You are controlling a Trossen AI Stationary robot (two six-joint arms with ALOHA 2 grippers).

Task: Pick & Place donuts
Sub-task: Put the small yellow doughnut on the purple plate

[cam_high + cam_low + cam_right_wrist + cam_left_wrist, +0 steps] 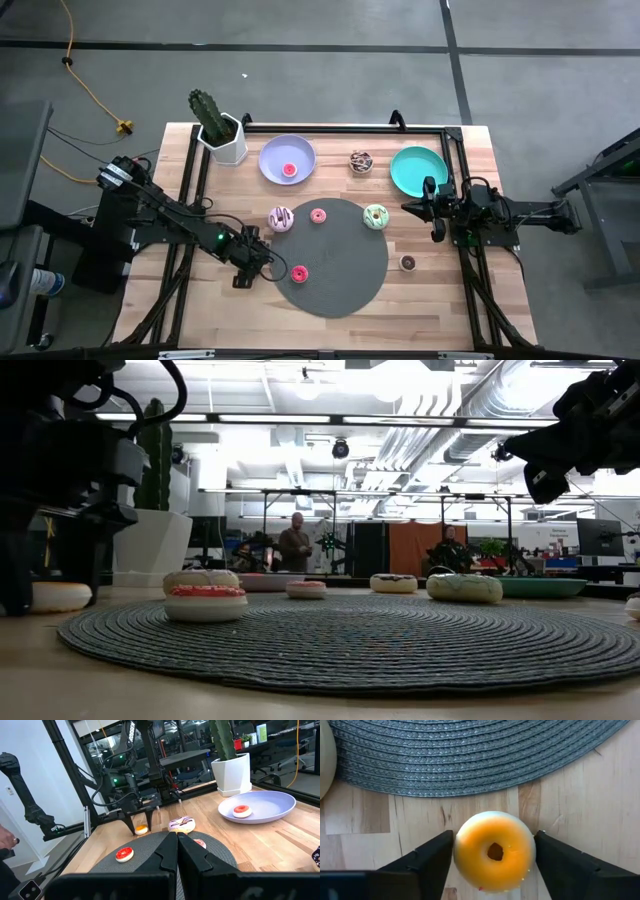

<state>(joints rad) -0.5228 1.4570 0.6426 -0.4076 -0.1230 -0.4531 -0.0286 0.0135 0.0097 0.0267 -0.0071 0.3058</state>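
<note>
Orange donut (pixel 494 851) fills my left wrist view: glossy smooth ring, small centre hole, sitting on bare wood just off the edge of the woven grey mat (pixel 470 755). My left gripper (pixel 494 857) has its jaws spread around it, one dark finger at each side of the ring, touching or very nearly; I can't tell if it's actually gripped. High view puts that gripper (pixel 247 268) at the mat's left edge, and hides the orange donut under it. Right wrist view catches the donut (pixel 141 829) between the left arm's fingers from across the worktop (pixel 440 300). Right gripper (pixel 437 213) hangs above the worktop right of the mat, near the teal plate (pixel 418 168); my right wrist view shows its jaws pressed together, nothing in them. On the coiled-rope mat (pixel 335 285): red donut (pixel 298 273) nearest the left gripper, pink donut (pixel 319 215) at the far edge, green donut (pixel 375 216) at the right edge. Striped white-purple donut (pixel 281 218) sits at the mat's left rim. Another red-iced donut (pixel 290 169) lies in the lavender plate (pixel 272 152). Two chocolate ones on bare wood: one (pixel 361 160) between the plates, one (pixel 408 262) right of the mat. Low view only adds the mat's ribbed profile and the red donut's (pixel 205 601) cream-coloured side.
</note>
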